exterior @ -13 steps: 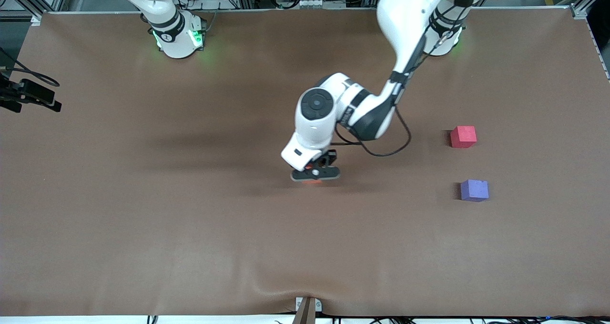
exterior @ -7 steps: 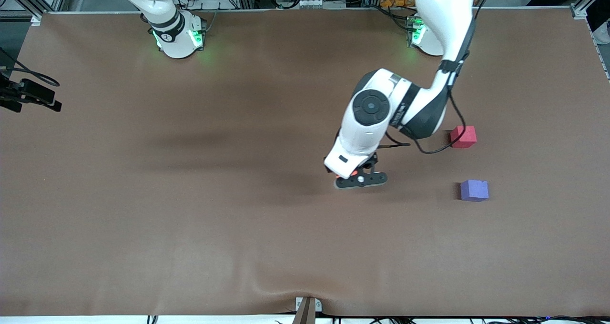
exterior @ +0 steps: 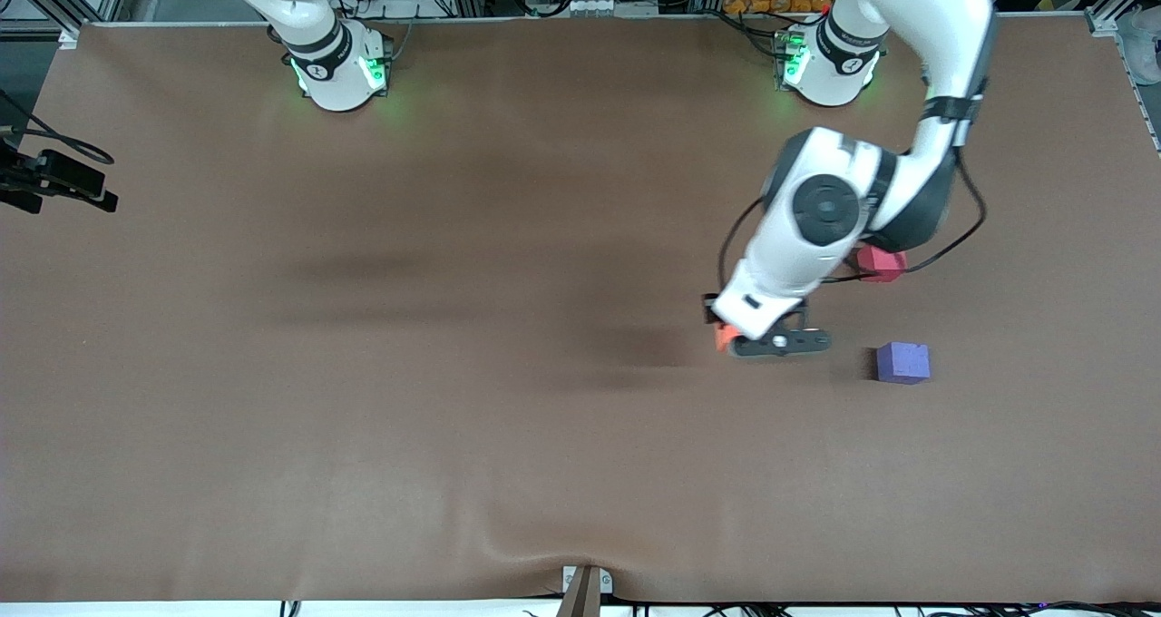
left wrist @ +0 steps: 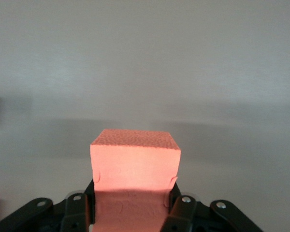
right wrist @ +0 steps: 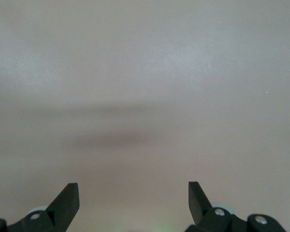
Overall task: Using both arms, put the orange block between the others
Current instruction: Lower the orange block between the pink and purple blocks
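My left gripper [exterior: 771,340] is shut on the orange block [exterior: 723,337], carrying it well above the brown mat. In the left wrist view the orange block [left wrist: 135,164] sits squeezed between the black fingers of the left gripper [left wrist: 130,189]. The others lie toward the left arm's end: the pinkish-red cube [exterior: 883,264], partly covered by the left arm, and the purple-blue cube [exterior: 902,362], nearer the front camera. The held block is beside the purple-blue cube, a short way from it. My right gripper [right wrist: 134,193] is open over bare mat; the right arm [exterior: 317,50] waits at its own end of the table.
The brown mat [exterior: 363,417] covers the whole table. My black right gripper, with its cable, juts in at the right arm's end. A small bracket [exterior: 585,585] sits at the mat's near edge.
The left arm has swung toward its own end of the table with the orange block, closing on the two cubes and now covering part of the pinkish-red one. The right arm has not moved.
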